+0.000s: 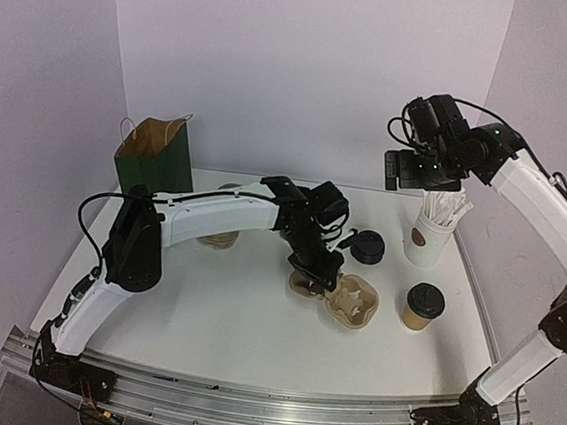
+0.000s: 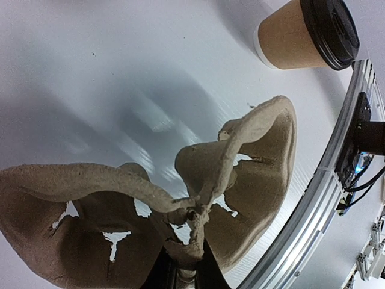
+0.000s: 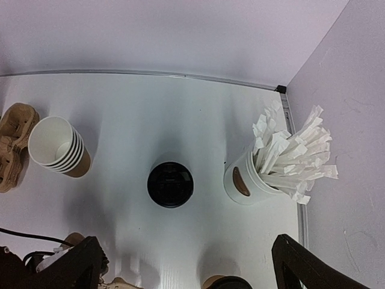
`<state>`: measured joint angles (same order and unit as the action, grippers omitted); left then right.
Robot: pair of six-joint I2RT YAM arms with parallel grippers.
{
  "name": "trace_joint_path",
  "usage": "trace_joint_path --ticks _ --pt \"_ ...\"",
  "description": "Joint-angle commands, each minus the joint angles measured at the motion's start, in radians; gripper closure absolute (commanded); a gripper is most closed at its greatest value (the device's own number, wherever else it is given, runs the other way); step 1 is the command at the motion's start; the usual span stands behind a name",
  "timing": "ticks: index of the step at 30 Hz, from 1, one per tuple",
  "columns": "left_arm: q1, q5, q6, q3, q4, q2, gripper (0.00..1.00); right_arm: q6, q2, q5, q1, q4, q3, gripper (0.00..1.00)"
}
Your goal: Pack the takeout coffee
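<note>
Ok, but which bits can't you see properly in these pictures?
- Stack of lidless cups: in the top view, hidden behind the left arm.
- Takeout coffee: in the right wrist view, cut off by the bottom edge.
- Left gripper: in the left wrist view, mostly cut off by the bottom edge and covered by the cup carrier it pinches.
- Inside of the green bag: in the top view, its front wall hides it.

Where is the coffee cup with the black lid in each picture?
Top external: the takeout coffee stands right of the cardboard carrier, nearer than the white cup of sticks.
Left wrist: top right corner, beyond the cardboard carrier.
Right wrist: a sliver at the bottom edge, below the white cup of sticks.
Shared landmark: the white cup of sticks, missing only from left wrist.
</note>
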<state>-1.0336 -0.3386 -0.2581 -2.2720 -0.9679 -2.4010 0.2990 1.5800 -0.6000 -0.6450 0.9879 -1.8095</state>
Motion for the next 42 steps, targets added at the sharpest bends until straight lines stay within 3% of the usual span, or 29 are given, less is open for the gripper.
trace_joint_path --ticks 1,9,14,20,26,31,37,42 --pt "-0.006 -0.019 -0.003 -0.072 0.048 -0.036 0.89 0.025 -0.041 -0.032 0.022 -0.012 0.021 0.02" --pt "-0.006 -0.068 -0.030 -0.119 0.071 -0.106 0.55 0.003 0.006 -0.033 0.043 -0.014 -0.022 0.02" --pt "-0.005 -0.061 -0.041 -0.174 0.064 -0.038 0.52 -0.013 0.038 -0.008 0.064 -0.015 -0.051 0.02" --pt "-0.005 -0.034 -0.056 -0.101 0.092 0.168 0.51 0.020 0.054 0.028 0.122 -0.020 -0.061 0.02" --pt "0.024 0.148 -0.022 -0.088 -0.012 0.358 0.51 0.082 0.087 0.084 0.158 -0.025 -0.075 0.02" --pt "0.154 0.242 -0.046 -0.063 0.027 0.522 0.48 0.132 0.127 0.157 0.158 -0.057 -0.066 0.02" --pt "0.264 0.550 -0.082 0.080 0.209 0.729 0.22 0.139 0.189 0.220 0.157 -0.068 -0.112 0.02" --pt "0.313 0.836 -0.116 0.039 0.103 0.705 0.12 0.130 0.232 0.248 0.157 -0.075 -0.161 0.03"
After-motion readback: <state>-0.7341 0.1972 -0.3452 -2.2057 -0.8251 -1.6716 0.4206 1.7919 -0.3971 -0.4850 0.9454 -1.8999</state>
